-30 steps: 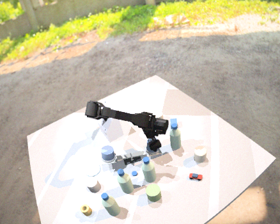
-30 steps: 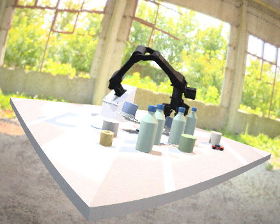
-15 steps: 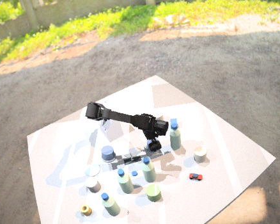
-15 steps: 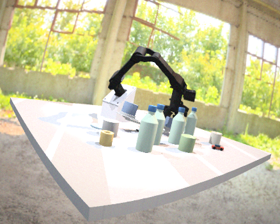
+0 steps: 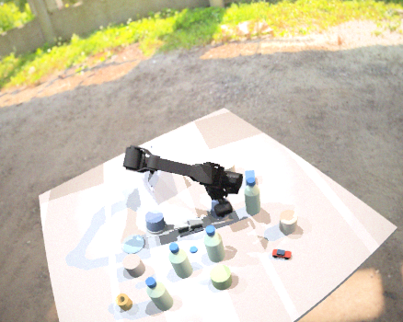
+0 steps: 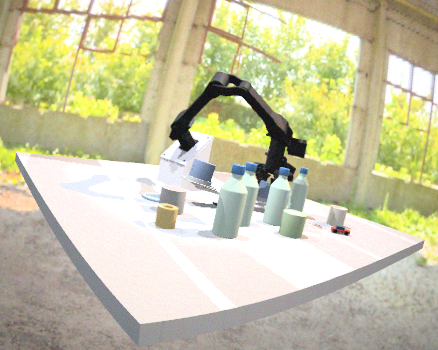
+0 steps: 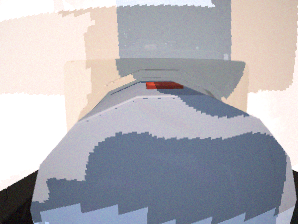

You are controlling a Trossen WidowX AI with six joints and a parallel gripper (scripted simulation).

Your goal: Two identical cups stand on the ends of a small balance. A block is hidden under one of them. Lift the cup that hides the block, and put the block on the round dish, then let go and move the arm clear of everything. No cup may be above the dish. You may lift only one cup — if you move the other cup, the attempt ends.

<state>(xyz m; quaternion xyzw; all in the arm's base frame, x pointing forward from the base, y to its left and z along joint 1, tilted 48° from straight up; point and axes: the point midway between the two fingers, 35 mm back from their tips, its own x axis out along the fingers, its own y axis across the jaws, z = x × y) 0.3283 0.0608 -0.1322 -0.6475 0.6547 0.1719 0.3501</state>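
On the worktop [image 5: 337, 202], the arm [image 5: 180, 167] covers most of the far-end cup [image 5: 215, 205] of the balance [image 5: 189, 226]. That pale blue-grey cup fills the wrist view, the claw [image 5: 223, 208] clamped around it, fingers barely visible. The other cup [image 5: 155, 222] stands apart, near the dish [image 5: 133, 244].

You see a matt, smooth worktop [image 6: 196, 280] in pale patches of light and shadow, with no grain or weave. The arm [image 6: 256, 107] looks like dull black plastic. The cup [image 7: 166, 183] that fills the wrist view is matt blue-grey and smooth under mottled shadow. The bottles [image 6: 230, 205] read as soft-sheen pale green plastic with blue caps. The round dish [image 5: 133, 244] near the worktop's left edge looks faintly glossy.
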